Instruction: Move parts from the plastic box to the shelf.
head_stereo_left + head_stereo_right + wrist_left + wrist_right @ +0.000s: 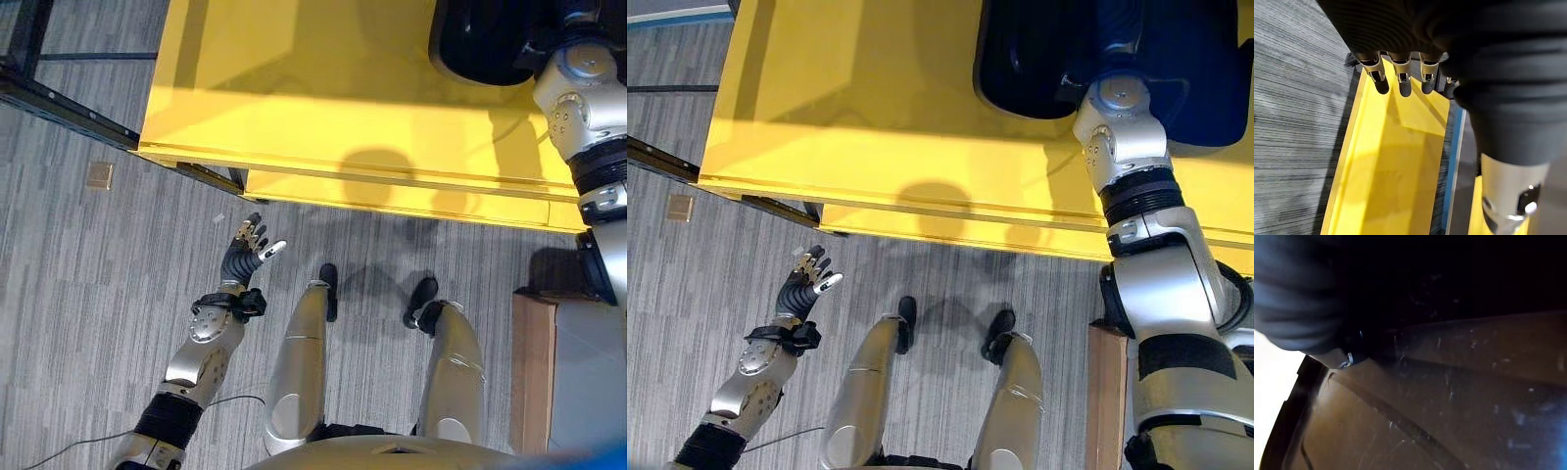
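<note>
Right robot hand (1308, 318) deep in the box (1038, 59), grip unclear; feel gently for a part. Left robot hand (245, 253) hangs open, empty.

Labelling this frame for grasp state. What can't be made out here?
- Right hand: hidden inside the dark box in the eye views; whether it holds a part can't be told.
- Box contents: the right wrist view shows the box's dark scratched wall from very close; no part can be made out.
- Box: cut off by the top edge in both eye views.
- Left hand: open over the floor, holding nothing.
</note>
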### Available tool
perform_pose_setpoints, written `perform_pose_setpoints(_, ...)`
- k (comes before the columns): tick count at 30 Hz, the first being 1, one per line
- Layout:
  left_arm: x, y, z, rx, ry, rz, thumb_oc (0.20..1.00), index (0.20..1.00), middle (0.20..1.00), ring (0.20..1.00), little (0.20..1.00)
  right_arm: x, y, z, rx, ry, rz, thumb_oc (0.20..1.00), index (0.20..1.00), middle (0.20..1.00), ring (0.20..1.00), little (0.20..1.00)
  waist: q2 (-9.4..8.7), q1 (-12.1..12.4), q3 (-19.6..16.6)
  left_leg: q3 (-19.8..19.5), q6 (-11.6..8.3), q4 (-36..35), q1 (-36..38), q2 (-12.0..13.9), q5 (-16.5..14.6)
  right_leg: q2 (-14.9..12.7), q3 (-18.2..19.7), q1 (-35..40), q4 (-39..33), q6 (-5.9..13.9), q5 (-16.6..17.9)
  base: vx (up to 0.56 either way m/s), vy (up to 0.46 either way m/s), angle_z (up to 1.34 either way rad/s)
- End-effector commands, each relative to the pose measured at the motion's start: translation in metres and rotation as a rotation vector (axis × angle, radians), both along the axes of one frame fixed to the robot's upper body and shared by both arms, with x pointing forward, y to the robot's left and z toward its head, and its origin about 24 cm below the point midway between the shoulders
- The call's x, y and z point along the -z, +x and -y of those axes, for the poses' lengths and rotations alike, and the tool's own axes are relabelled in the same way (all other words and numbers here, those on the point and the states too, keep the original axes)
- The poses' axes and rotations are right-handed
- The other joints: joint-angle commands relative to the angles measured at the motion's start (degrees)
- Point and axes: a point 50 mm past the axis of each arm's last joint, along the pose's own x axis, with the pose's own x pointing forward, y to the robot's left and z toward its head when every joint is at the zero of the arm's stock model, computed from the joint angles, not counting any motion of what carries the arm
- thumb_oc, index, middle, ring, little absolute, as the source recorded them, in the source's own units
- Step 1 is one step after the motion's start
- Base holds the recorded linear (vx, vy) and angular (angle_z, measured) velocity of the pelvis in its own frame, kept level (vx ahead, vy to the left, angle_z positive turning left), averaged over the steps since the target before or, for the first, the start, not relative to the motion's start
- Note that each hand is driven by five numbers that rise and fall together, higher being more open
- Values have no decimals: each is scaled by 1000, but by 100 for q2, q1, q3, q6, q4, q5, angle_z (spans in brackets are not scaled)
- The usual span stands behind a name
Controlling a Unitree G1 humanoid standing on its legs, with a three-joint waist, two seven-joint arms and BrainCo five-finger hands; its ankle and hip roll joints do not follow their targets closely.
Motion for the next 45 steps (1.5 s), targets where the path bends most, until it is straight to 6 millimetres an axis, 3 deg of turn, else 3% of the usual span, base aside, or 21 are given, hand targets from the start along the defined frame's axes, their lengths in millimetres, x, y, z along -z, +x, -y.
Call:
perform_pose_setpoints(1,-1,-7,-3,14,23,26,1000,1000,1000,1000,1000,-42,-10,-6,-21,-12,133,200,200,200,200,200,-79,75,-421,-311,-459,-383,178,394,107,-313,351,319,-412,741,-70,0,0,0)
perform_pose_setpoints(5,-3,-5,-2,20,26,33,1000,1000,1000,1000,1000,-35,-5,-3,-9,18,90,200,200,200,200,200,-66,117,-409,-356,-442,-395,196,373,109,-303,339,367,-411,734,-94,0,0,0)
perform_pose_setpoints(25,-10,4,5,38,33,60,1000,1000,1000,1000,1000,-2,14,-39,-85,75,-43,200,200,200,200,200,-43,258,-240,-432,-432,-387,117,324,184,-279,283,409,-454,720,-44,-4,4,2)
perform_pose_setpoints(31,-10,6,6,38,38,60,1000,1000,1000,1000,1000,6,17,-40,-84,104,-72,200,200,200,200,200,-14,277,-224,-441,-433,-444,118,305,223,-282,300,406,-475,718,-32,0,0,0)
perform_pose_setpoints(45,-11,8,9,60,44,67,1000,1000,1000,1000,1000,1,16,-34,-56,99,-80,200,200,200,200,200,2,296,-177,-425,-440,-424,137,293,224,-295,329,435,-496,739,-16,0,0,0)
